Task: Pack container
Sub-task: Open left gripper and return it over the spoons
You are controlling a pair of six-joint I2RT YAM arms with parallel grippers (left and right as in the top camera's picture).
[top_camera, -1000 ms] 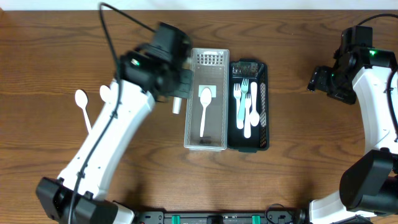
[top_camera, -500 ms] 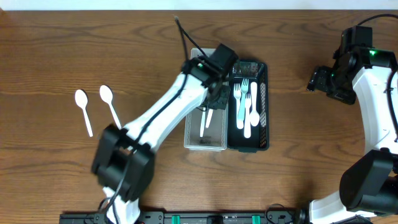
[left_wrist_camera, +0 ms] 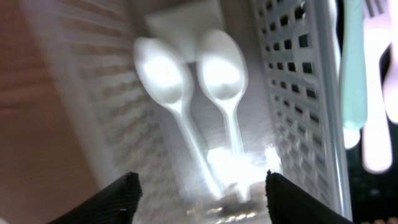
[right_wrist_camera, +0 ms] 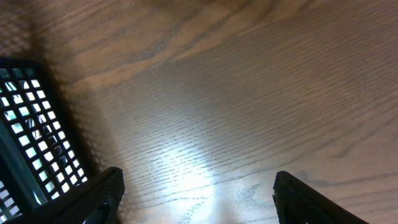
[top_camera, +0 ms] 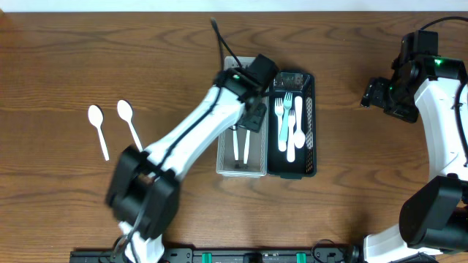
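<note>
Brown wood-grain table fills the overhead view, and the action is dead centre. The left gripper hangs low over the pale perforated basket, and the spoon it was carrying in half a second ago is out of its grasp. A second back that basket held a single white spoon. Now there are two packed spoons, side by side, bowls toward the far end and handles running to the near wall. The wrist picture is smeared with blur, but the fingers clearly stand wide apart with nothing between them, so I read that as a clean drop.

Right alongside, touching wall to wall, sits the black basket with its forks, white and teal, looking just as it did a second ago.

Over on the far side, the right gripper has not budged. Its fingers are spread and empty above bare wood, with only the corner of the black basket at the edge of its view.

So that's one more piece packed, but the job isn't finished. Two loose spoons lie out on the table to the left, well apart from the baskets. Those look like the next pickups, and the left arm is the nearer one for it.
</note>
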